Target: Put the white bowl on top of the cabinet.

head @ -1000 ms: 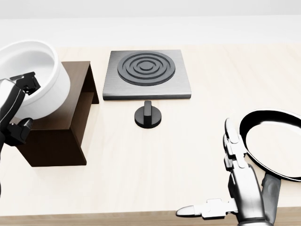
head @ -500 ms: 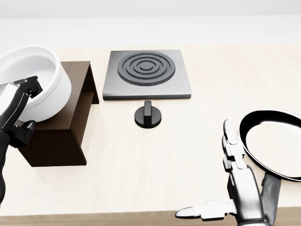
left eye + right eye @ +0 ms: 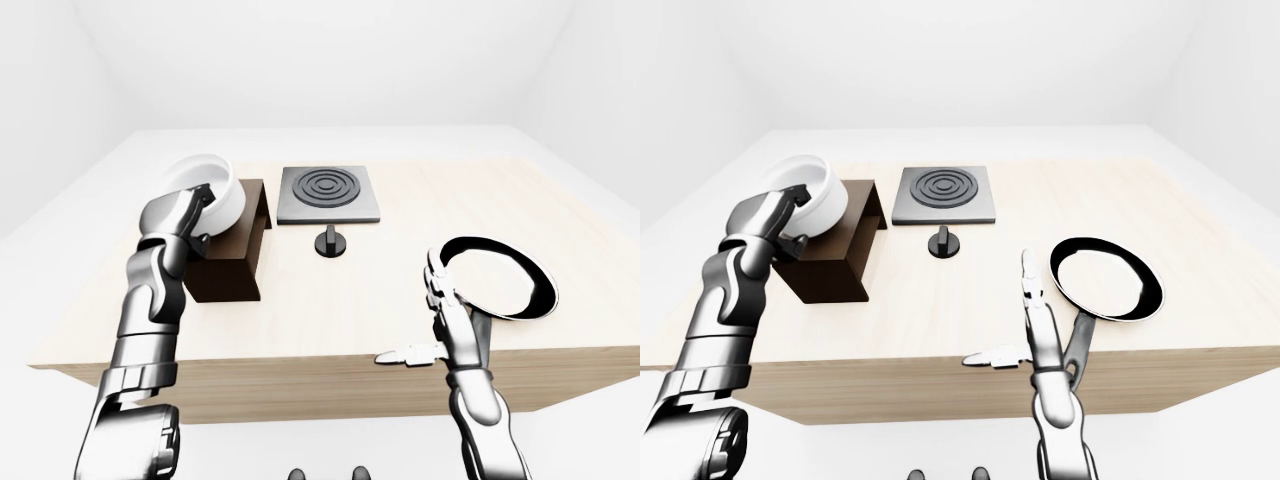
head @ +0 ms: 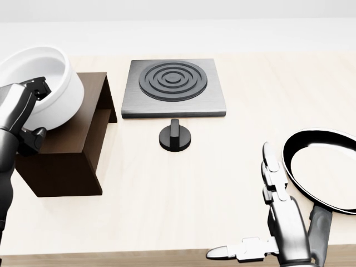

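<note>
The white bowl point(image 4: 50, 78) is tilted over the left part of the dark brown cabinet point(image 4: 69, 153), at the left of the head view. I cannot tell whether it rests on the cabinet top. My left hand point(image 4: 33, 111) is shut on the bowl's near rim, with one finger inside and the thumb outside. My right hand point(image 4: 247, 214) is open with flat fingers point(image 4: 272, 178) pointing up the view and the thumb out to the left. It holds nothing and hovers at the lower right beside the pan.
A grey hob plate with black rings point(image 4: 173, 86) lies right of the cabinet, with a black knob point(image 4: 175, 136) below it. A black frying pan point(image 4: 322, 167) lies at the right edge. The wooden table's near edge point(image 4: 139, 257) runs along the bottom.
The bowl and my left hand dipped slightly, then rose and shifted a little right over the cabinet. My right hand has barely moved.
</note>
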You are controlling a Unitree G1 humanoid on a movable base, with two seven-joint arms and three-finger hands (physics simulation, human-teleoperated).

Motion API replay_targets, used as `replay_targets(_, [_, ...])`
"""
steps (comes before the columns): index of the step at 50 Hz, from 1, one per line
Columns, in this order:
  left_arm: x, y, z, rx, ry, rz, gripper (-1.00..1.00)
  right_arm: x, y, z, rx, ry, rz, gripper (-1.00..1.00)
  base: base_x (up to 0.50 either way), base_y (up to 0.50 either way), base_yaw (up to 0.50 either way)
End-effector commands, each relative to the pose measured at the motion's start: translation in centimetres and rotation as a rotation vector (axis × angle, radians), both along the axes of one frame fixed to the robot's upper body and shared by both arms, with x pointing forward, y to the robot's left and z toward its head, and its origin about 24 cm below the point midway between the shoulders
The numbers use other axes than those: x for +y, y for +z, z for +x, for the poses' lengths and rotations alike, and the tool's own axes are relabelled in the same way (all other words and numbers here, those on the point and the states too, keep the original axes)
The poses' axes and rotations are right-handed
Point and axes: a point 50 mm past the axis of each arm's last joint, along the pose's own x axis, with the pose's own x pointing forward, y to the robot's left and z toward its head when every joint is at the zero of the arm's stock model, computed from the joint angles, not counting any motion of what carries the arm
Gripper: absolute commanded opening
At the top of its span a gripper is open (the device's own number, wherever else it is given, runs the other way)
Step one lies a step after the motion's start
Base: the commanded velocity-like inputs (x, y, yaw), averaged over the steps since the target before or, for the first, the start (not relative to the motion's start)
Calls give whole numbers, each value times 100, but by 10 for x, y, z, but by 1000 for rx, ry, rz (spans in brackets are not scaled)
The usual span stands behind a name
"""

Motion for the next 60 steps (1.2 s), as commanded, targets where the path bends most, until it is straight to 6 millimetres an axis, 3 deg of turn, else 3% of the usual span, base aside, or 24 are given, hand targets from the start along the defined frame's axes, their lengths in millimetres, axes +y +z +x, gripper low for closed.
replay_targets(1, [0, 8, 8, -59, 30, 37, -100, 1, -1, 0, 3, 2, -3, 100, 0, 0, 0])
replay_targets(27, [4, -8, 17, -24, 60, 8, -100, 2, -1, -1, 6, 5, -5, 100, 0, 0, 0])
replay_targets(28, [4, -8, 17, -24, 61, 8, -92, 1, -1, -1, 6, 5, -5, 100, 0, 0, 0])
replay_targets(29, [4, -9, 18, -26, 65, 7, 37, 2, -1, -1, 6, 6, -6, 100, 0, 0, 0])
replay_targets(30, [5, -10, 18, -22, 68, 6, 100, 2, -1, -1, 7, 6, -6, 100, 0, 0, 0])
replay_targets(51, [4, -15, 18, -16, 70, 8, 100, 2, -2, 0, 9, 9, -9, 100, 0, 0, 0])
replay_targets(60, [-1, -13, 4, -51, 32, -30, 100, 7, -7, 0, 28, 10, -21, 100, 0, 0, 0])
